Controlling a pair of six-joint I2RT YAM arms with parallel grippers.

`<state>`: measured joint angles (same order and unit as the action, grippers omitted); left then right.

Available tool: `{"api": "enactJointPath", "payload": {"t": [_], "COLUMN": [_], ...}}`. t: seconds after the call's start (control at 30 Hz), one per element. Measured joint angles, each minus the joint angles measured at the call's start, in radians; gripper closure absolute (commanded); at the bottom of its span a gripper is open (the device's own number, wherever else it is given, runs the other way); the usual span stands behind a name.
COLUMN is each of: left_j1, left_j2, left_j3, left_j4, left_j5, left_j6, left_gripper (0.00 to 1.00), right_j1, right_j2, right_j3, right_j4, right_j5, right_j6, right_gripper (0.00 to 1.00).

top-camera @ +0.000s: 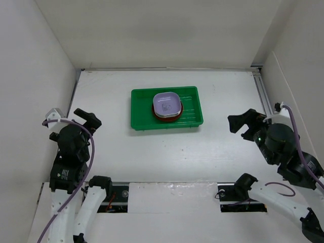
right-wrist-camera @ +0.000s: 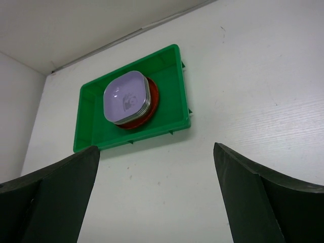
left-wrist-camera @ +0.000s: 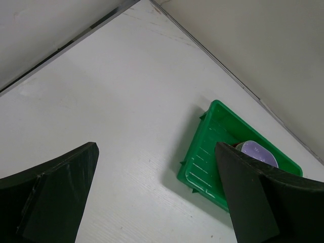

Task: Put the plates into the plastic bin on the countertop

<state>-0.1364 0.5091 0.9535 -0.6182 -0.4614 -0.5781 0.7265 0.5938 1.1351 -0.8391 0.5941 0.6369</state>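
The green plastic bin (top-camera: 140,107) sits on the white countertop (top-camera: 167,152) at mid-back. Inside it a stack of plates stands, with a lavender dish (top-camera: 167,104) on top and a reddish-brown plate (top-camera: 172,120) at the bottom. The stack also shows in the right wrist view (right-wrist-camera: 127,96) and partly in the left wrist view (left-wrist-camera: 258,153). My left gripper (top-camera: 87,118) is open and empty, well left of the bin. My right gripper (top-camera: 242,124) is open and empty, right of the bin.
White walls enclose the counter on the left, back and right. A metal rail (top-camera: 262,91) runs along the right wall. The arm bases and cables lie at the near edge.
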Motion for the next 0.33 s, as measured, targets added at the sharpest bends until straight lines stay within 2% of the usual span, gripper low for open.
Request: {"api": "enactJointPath", "payload": {"t": [0.33], "left_j1": [0.0], "left_j2": [-0.013], "left_j3": [-0.012], "left_j4": [0.005], "left_j5": [0.002], "left_j6": [-0.004], "left_gripper": [0.0], "right_j1": [-0.001], "right_j2": [-0.035], "right_j3": [0.001], "right_j4": [-0.015], "right_j5": [0.001], "right_j6": [0.0], "right_gripper": [0.0]}}
